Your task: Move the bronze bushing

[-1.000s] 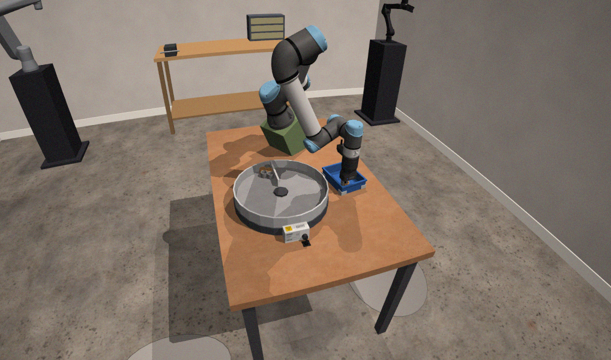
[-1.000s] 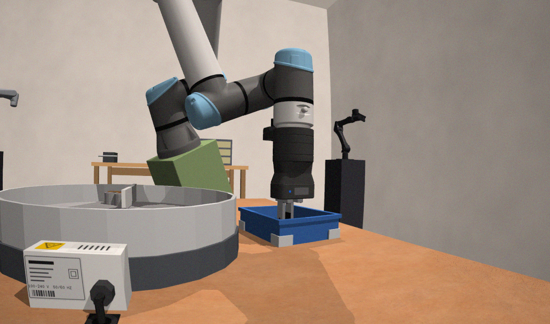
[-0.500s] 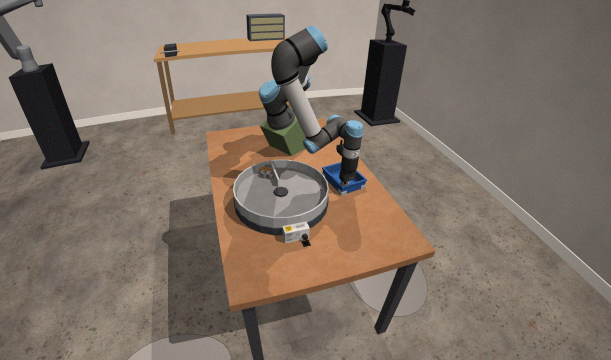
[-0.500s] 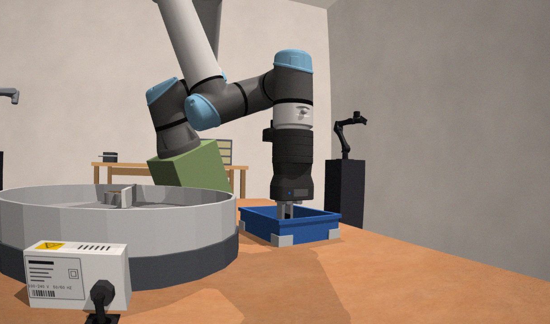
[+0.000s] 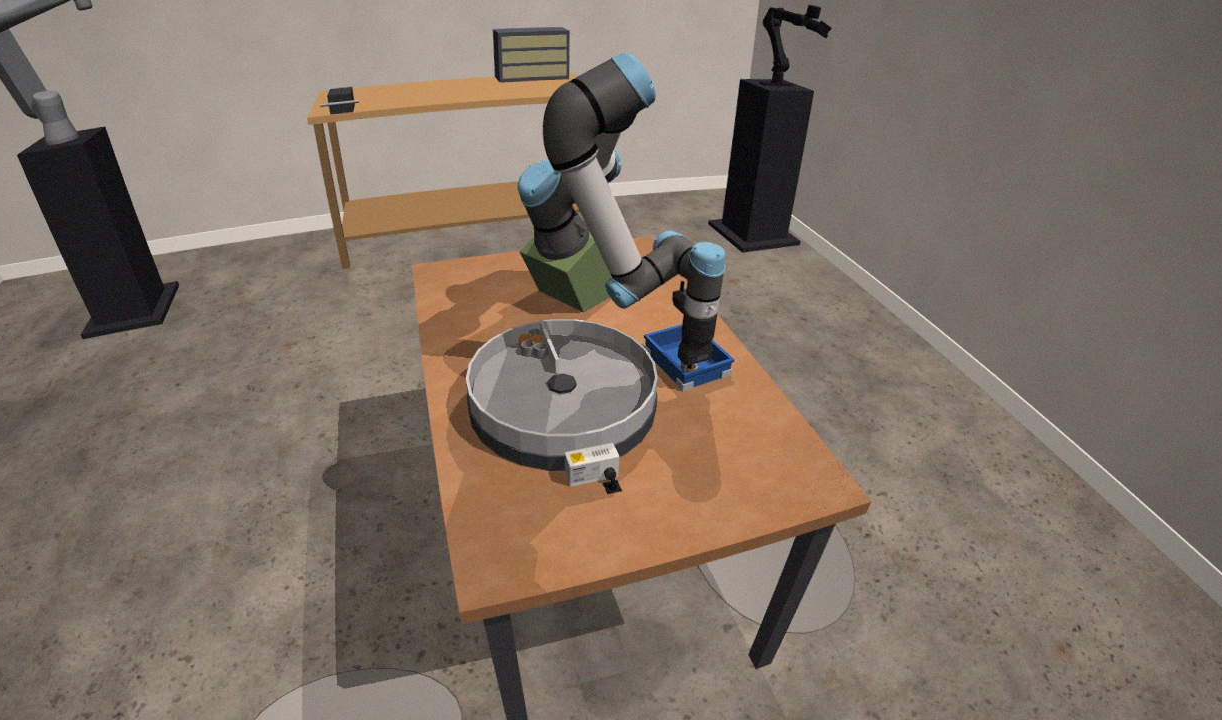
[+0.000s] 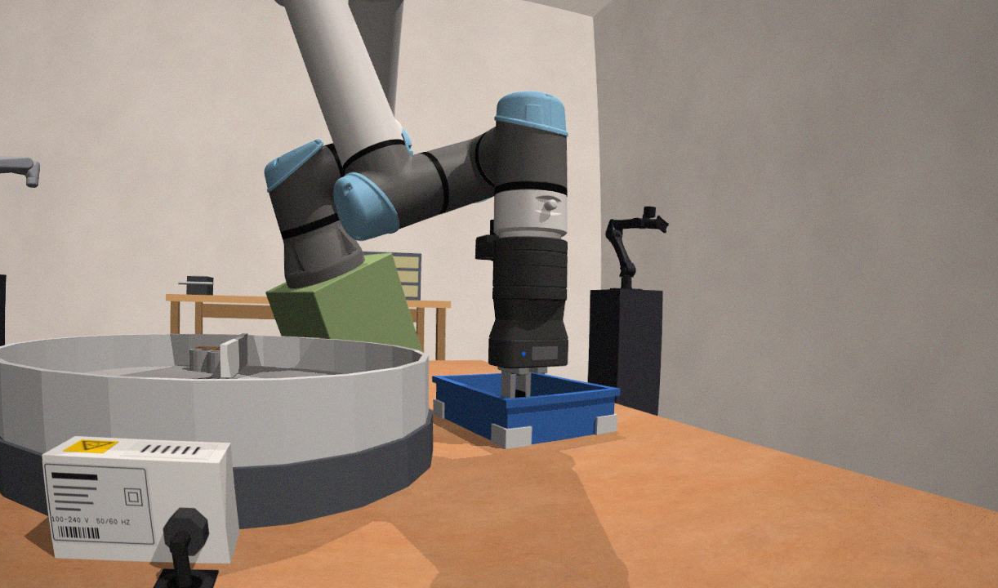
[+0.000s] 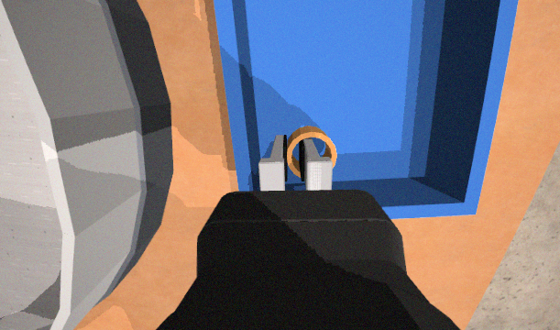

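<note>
My gripper is shut on the wall of a bronze bushing, a short orange ring. It holds the ring low inside the blue crate, near the crate's corner closest to the turntable. The grey turntable stands left of the crate. Other bushings sit in one of its compartments beside a divider, some bronze and some grey.
A white power box with a plug sits at the turntable's front. The arm's green base block stands at the table's back edge. The wooden table carries everything.
</note>
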